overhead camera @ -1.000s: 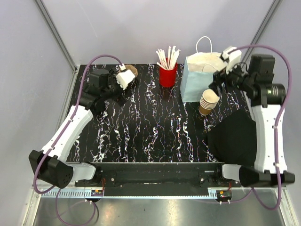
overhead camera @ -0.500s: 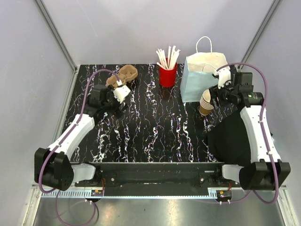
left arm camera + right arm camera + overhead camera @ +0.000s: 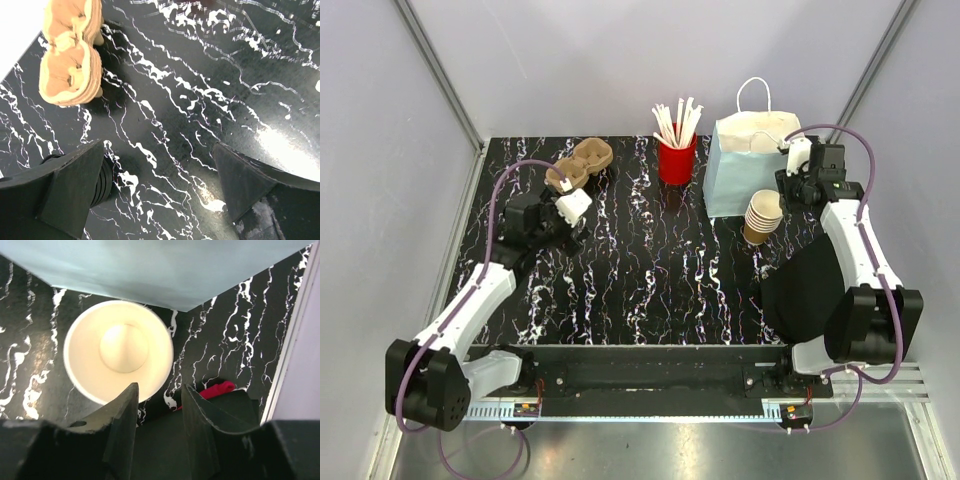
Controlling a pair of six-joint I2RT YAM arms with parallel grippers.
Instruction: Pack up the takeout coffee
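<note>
A single tan-brown takeout coffee cup, apart from the stack, does not show in any view. The pale blue paper bag [image 3: 748,165] stands open at the back right, and its side fills the top of the right wrist view [image 3: 150,265]. My right gripper [image 3: 788,188] is open and empty [image 3: 159,410], just right of the nested stack of brown cups [image 3: 762,217]. The stack's white inside [image 3: 118,350] lies under one finger. My left gripper [image 3: 562,225] is open and empty [image 3: 160,185] over bare table, near the pulp cup carrier [image 3: 578,165] [image 3: 70,55].
A red cup of white sticks [image 3: 677,158] stands left of the bag. A black cloth [image 3: 815,290] lies at the near right, with something red [image 3: 215,390] at its edge. A black ribbed round thing [image 3: 102,180] sits beside my left finger. Walls enclose the table.
My left gripper has pulled back from the carrier toward the near side, uncovering it. My right arm has folded in, bringing its gripper down just right of the cup stack.
</note>
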